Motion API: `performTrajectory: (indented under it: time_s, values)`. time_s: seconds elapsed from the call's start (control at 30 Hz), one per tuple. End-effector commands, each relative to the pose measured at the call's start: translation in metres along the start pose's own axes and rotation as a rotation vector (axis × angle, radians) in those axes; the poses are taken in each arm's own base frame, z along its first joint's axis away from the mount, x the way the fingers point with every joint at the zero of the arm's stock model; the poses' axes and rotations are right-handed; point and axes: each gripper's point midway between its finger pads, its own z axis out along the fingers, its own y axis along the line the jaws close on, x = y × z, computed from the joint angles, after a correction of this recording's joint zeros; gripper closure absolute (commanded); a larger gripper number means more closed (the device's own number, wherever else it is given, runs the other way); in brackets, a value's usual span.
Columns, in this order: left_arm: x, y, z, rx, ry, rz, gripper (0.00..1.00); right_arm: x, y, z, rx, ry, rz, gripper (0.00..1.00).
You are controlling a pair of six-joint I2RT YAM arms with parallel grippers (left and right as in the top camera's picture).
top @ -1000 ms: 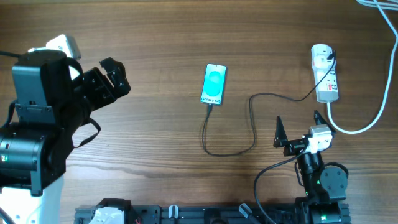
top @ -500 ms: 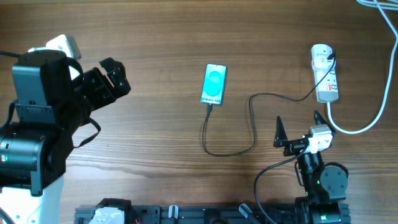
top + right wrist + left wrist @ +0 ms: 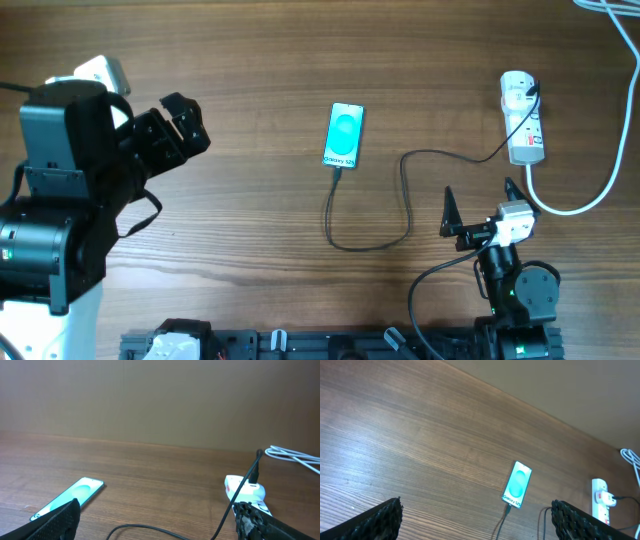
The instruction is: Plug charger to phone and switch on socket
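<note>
The phone (image 3: 344, 134) lies flat mid-table with its cyan screen up, and shows too in the left wrist view (image 3: 517, 484) and the right wrist view (image 3: 70, 497). The charger (image 3: 366, 245), a thin black cable, loops from the phone's lower edge, where its tip (image 3: 508, 508) meets the phone, over to the white socket (image 3: 522, 118). The socket also appears far right in the left wrist view (image 3: 601, 501). My left gripper (image 3: 178, 126) hangs open far left of the phone. My right gripper (image 3: 480, 196) stands open below the socket (image 3: 247, 489), holding nothing.
A thick white lead (image 3: 590, 200) curves from the socket toward the table's right edge and up to the back corner (image 3: 295, 455). The arm bases and their black cables (image 3: 430, 290) sit along the front edge. A plain wall rises behind the table.
</note>
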Motion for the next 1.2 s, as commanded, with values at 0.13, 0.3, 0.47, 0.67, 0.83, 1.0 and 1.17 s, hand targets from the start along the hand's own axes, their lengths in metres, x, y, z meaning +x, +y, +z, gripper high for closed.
performTrajectory:
  time_s: [0.13,0.3,0.47,0.67,0.83,1.0,1.17]
  values:
    - [0.007,0.007,0.010,-0.043,0.050,0.010,0.00,-0.002,-0.001,0.000,0.008,-0.012,0.016,0.00]
    - [0.013,0.015,-0.020,-0.032,0.003,0.006,0.00,-0.002,-0.001,0.000,0.008,-0.012,0.016,0.00]
    - [0.041,0.034,-0.030,-0.052,-0.005,0.028,0.00,-0.002,-0.001,0.000,0.008,-0.012,0.016,0.00]
    - [0.087,0.061,-0.036,-0.062,-0.005,0.027,0.00,-0.002,-0.001,0.000,0.008,-0.012,0.016,0.00]
    - [0.124,0.090,-0.019,-0.125,0.030,0.120,0.00,-0.002,-0.001,0.000,0.008,-0.012,0.016,0.00]
    - [0.140,0.089,0.008,-0.020,-0.093,0.172,0.00,-0.002,-0.001,0.000,0.008,-0.012,0.016,0.00]
    - [0.151,0.081,0.024,0.105,-0.225,0.269,0.00,-0.002,-0.001,0.000,0.008,-0.012,0.016,0.00]
